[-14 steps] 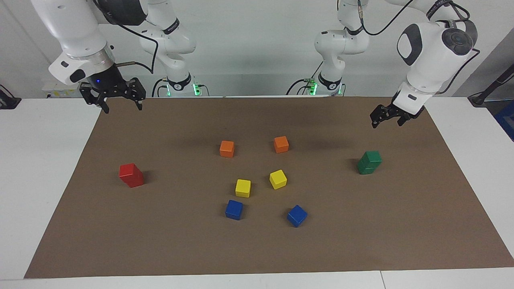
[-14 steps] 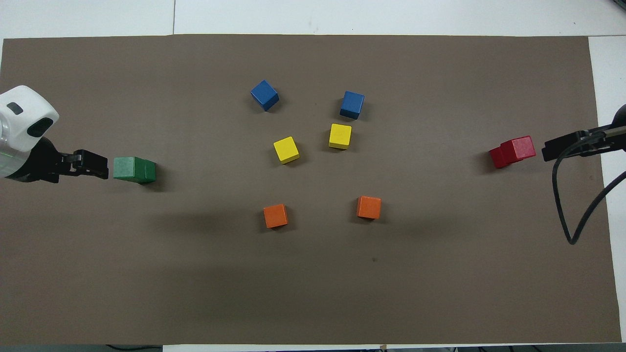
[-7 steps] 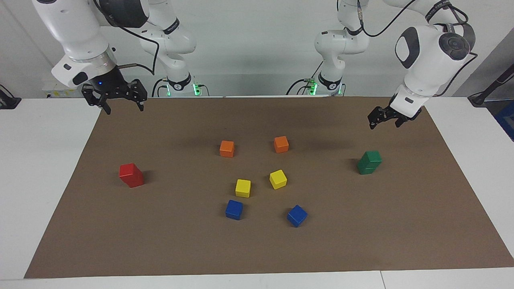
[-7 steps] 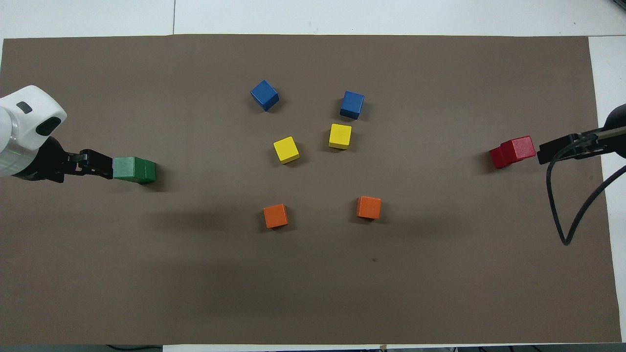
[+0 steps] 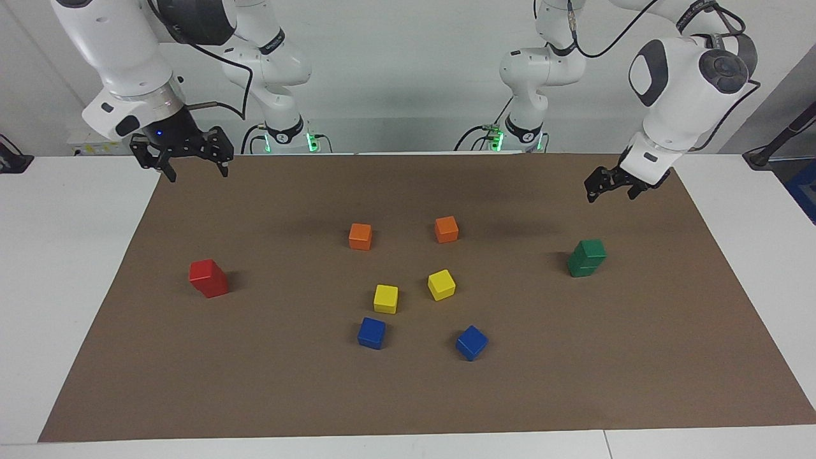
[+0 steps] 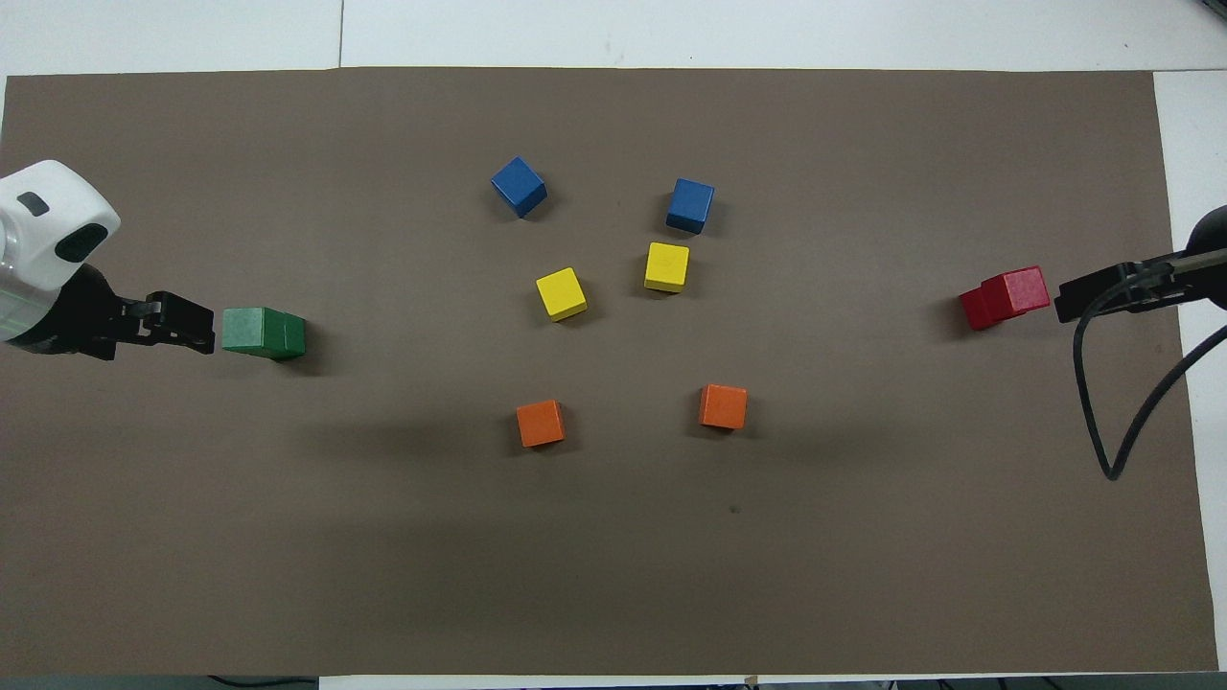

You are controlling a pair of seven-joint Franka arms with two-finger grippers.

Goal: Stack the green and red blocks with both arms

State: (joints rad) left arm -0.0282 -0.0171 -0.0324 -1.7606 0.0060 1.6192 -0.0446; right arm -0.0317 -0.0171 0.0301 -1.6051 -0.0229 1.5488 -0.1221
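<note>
So both stacks are already up. The green blocks [image 5: 586,257] are piled one on the other near the left arm's end of the desk [image 5: 76,274], and the red blocks [image 5: 208,278] are piled the same way near the right arm's end, the upper red one sat a bit skewed on the lower.

The left gripper [image 5: 611,189] is hung in the air over the brown mat [image 5: 408,395], by the corner on the robots' edge at the left arm's end, with nothing held. Its fingers are spread wide. The right gripper [image 5: 194,168] is held up over the mat's other robot-side corner, fingers spread wide, nothing between them. Neither gripper is touching a stack.

The middle of the mat is taken up by the leftovers: two orange cubes [image 5: 360,236] closest to the robots, two yellow cubes [image 5: 386,298] next, two blue cubes [image 5: 371,333] farthest out. All are set apart from each other, none touching.

Plenty of bare mat is left along the edge farthest from the robots and along the robots' edge between the grippers. Open lanes are also seen between each stack and the middle cluster. White desk is left showing around the mat at both ends.
</note>
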